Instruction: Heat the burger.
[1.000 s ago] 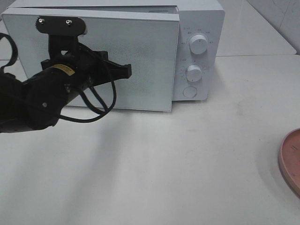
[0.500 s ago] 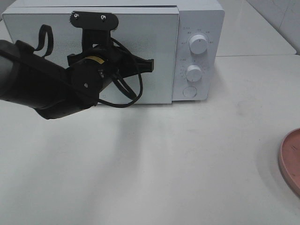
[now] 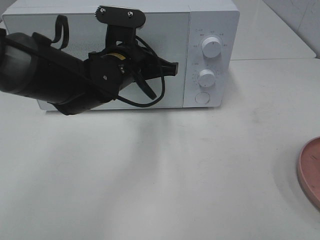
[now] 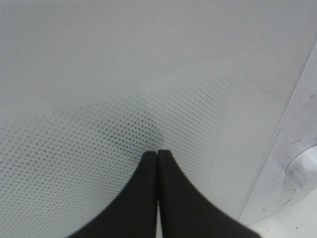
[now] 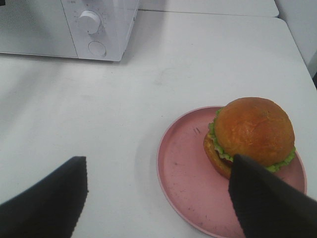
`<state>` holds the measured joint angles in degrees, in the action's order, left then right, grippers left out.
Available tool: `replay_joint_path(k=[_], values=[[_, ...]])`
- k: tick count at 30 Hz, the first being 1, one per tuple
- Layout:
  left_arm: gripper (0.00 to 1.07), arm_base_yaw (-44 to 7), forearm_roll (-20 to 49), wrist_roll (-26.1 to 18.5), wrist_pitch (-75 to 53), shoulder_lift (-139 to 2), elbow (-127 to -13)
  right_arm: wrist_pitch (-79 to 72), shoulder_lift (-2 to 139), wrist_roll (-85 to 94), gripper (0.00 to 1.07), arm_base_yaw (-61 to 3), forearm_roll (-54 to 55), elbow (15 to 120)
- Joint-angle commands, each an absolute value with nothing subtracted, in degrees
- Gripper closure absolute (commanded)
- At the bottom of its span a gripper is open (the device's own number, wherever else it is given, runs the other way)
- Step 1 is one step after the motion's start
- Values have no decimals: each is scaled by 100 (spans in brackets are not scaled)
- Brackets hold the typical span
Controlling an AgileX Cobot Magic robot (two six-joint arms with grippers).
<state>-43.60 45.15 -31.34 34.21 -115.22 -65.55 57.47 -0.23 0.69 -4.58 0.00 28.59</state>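
The burger (image 5: 250,136) has a domed, golden-brown bun with an orange sheen, a frill of green lettuce around its middle and a paler bottom bun under that. It sits on one pink plate (image 5: 185,176), toward the back right of the plate, leaving bare pink surface with a few dark scuffs. There is one burger and one plate, both on the white table (image 5: 148,89).

One white microwave (image 3: 210,20) stands at the back of the table, its door (image 3: 170,95) flush with the body. On its panel are two round knobs (image 3: 211,47), one above the other, and one round button (image 3: 202,98) below them.

The left hand (image 4: 157,154) is fully closed, fingers pressed together with nothing between them, its tip at the dotted door. The right hand (image 5: 158,191) hangs wide open above the plate and grips nothing.
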Motion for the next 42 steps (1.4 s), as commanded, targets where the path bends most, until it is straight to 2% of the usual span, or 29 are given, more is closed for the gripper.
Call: replay_joint_path(k=[1,6,11,12,13,15,16,17,18,19,20,21,22,23,24,27,29,30,31,33,35,38,42], values=[[107,-4423,4698,-3249,3592,-11087,-6205,5712,-178,69,32,-407,0,2842],[107,-4532,4704,-3237,3272,-10760,-5787,5712,-178,69,32,-407,0,2842],[106,-4544,4704,-3266,2017,-10353,-5535,5712,-178,69,32,-407,0,2842],[99,-4544,4704,-3289,1473,-10227,-5506,5712,-178,69,32,-407,0,2842],[99,-4544,4704,-3289,1473,-10227,-5506,5712,-178,69,32,-407,0,2842],[79,-4538,4704,-3375,716,-10113,-5506,5712,-178,69,32,-407,0,2842],[79,-4538,4704,-3375,716,-10113,-5506,5712,-178,69,32,-407,0,2842],[57,-4521,4704,-3375,235,-10073,-5506,5712,-178,69,32,-407,0,2842],[45,-4503,4704,-3375,0,-10055,-5506,5712,-178,69,32,-407,0,2842],[45,-4503,4704,-3375,0,-10055,-5506,5712,-178,69,32,-407,0,2842],[26,-4458,4693,-3375,-435,-10015,-5512,5712,-178,69,32,-407,0,2842],[18,-4440,4675,-3375,-630,-9998,-5512,5712,-178,69,32,-407,0,2842],[18,-4440,4675,-3375,-630,-9998,-5512,5712,-178,69,32,-407,0,2842],[8,-4309,4566,-3363,-1226,-9969,-5529,5712,-178,69,32,-407,0,2842],[7,-4154,4458,-3260,-1862,-9975,-5529,5712,-178,69,32,-407,0,2842],[7,-4045,4349,-3168,-2103,-9975,-5529,5712,-178,69,32,-407,0,2842],[7,-3730,3936,-2687,-2848,-9958,-5529,5712,-178,69,32,-407,0,2842],[7,-3730,3936,-2687,-2848,-9958,-5529,5712,-178,69,32,-407,0,2842],[7,-3529,3581,-2372,-3243,-9895,-5529,5712,-178,69,32,-407,0,2842],[7,-3449,3443,-2263,-3392,-9838,-5529,5712,-178,69,32,-407,0,2842],[7,-3065,2997,-1879,-4079,-9568,-5529,5712,-178,69,32,-407,0,2842],[7,-2985,2945,-1828,-4217,-9500,-5529,5712,-178,69,32,-407,0,2842],[7,-2452,2830,-1811,-5013,-9081,-5529,5712,-178,69,32,-407,0,2842]])
